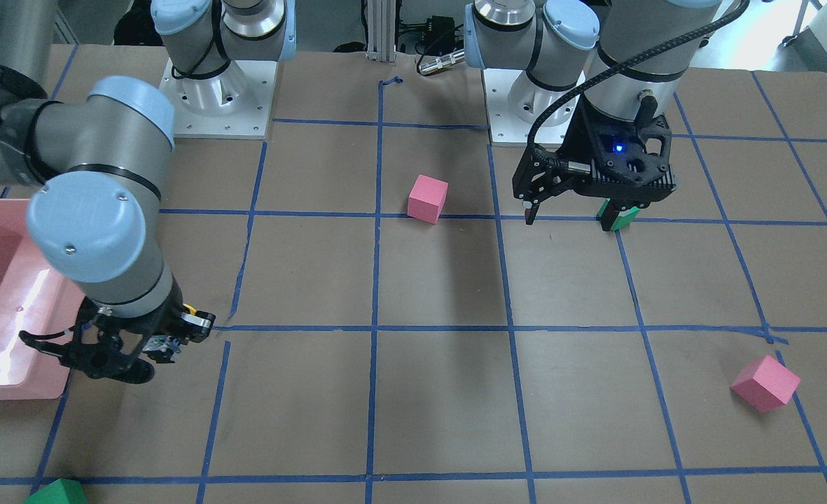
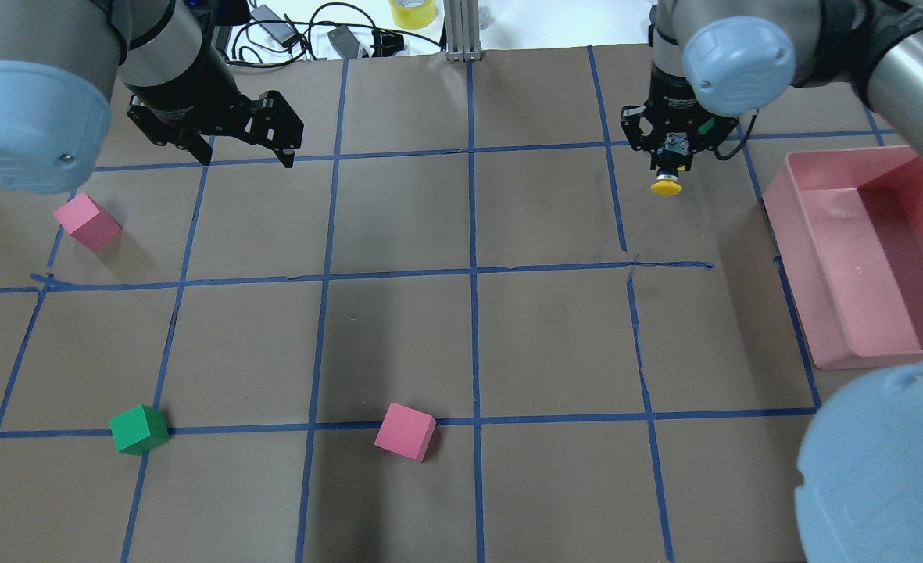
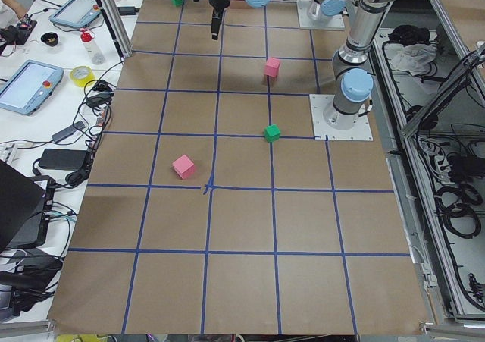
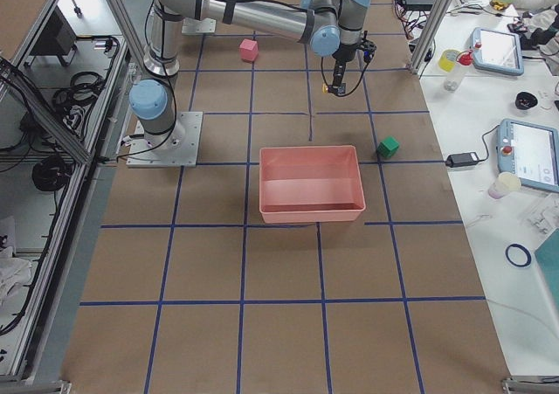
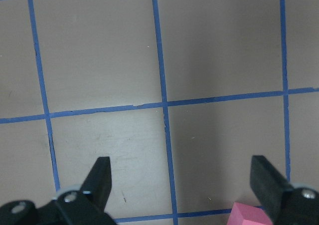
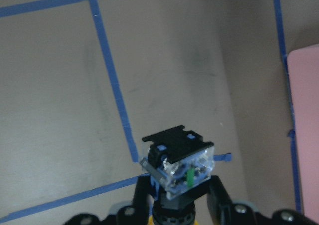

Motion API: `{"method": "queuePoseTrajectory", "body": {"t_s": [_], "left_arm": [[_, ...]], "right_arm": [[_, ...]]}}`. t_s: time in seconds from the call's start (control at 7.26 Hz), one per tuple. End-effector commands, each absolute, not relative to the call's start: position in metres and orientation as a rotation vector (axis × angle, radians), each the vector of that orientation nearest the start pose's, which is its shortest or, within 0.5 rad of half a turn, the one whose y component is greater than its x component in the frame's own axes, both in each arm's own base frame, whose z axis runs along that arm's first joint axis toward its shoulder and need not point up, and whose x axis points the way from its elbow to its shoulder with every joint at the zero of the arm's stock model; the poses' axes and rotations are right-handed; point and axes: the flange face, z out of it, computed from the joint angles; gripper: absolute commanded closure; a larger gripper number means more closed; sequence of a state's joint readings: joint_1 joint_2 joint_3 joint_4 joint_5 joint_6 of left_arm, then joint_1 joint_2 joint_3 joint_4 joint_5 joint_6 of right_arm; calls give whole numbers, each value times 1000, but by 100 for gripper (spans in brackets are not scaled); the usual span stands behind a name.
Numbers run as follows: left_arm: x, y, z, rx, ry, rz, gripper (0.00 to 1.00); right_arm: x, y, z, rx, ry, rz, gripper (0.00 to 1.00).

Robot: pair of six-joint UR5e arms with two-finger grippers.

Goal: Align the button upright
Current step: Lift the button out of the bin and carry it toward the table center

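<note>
right pincer: your right pincer (image 2: 670, 156) is pinching the button, with its two fingers pressed on the black body. it hangs over the worktop (image 2: 398, 344), near the pink bin (image 2: 813, 258).
button: the button (image 2: 666, 186) is held above the worktop and does not touch it. in the overhead view you see its yellow cap on the robot's side of the fingers. in the right wrist view the clear grey base end, with small blue and green parts, faces the camera, and the yellow cap is only a thin edge at the bottom. if it stands exactly upright, you cannot tell.
left pincer: your left pincer (image 5: 184, 185) is spread wide, and between the fingers (image 5: 102, 177) you see worktop and part of a pink cube. it hovers above the worktop, well apart from the button.
pink bin: it stands on the worktop at the robot's right side, near the right pincer.
first pink cube: the first pink cube (image 2: 405, 432) lies near the middle, on the robot's side, just beside a blue tape line.
second pink cube: the second pink cube (image 2: 86, 221) lies at the robot's left.
first green cube: the first green cube (image 2: 139, 428) sits on a blue line, at the robot's left.
second green cube: the second green cube (image 1: 56, 492) lies toward the far edge, on the bin's side.
worktop: brown paper with a grid of blue tape.
</note>
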State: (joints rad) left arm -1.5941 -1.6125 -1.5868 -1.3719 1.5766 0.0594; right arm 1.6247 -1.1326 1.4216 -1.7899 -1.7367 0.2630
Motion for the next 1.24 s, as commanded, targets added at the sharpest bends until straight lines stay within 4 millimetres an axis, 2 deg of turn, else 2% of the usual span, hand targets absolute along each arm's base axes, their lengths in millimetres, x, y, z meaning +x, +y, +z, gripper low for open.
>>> {"method": "queuePoseTrajectory", "body": {"t_s": [0.0,0.14,0.28,0.41,0.69,0.96,1.1], "left_arm": [[-144,-520,480,138,3121,-221,0],[-144,-520,480,169,3117,-220,0],[-144,-519,480,188,3117,-220,0],[-143,-519,480,188,3116,-222,0],[-143,-519,480,188,3116,-222,0],[-143,-519,480,188,3116,-220,0],[-143,-519,480,188,3115,-220,0]], "right_arm": [[221,-656,304,303,3269,82,100],[245,-658,290,283,3273,83,100],[257,-663,288,259,3272,69,100],[280,-666,289,213,3272,42,100],[330,-680,278,210,3247,-33,100],[361,-678,256,251,3185,25,100],[365,-677,251,241,3186,33,100]]}}
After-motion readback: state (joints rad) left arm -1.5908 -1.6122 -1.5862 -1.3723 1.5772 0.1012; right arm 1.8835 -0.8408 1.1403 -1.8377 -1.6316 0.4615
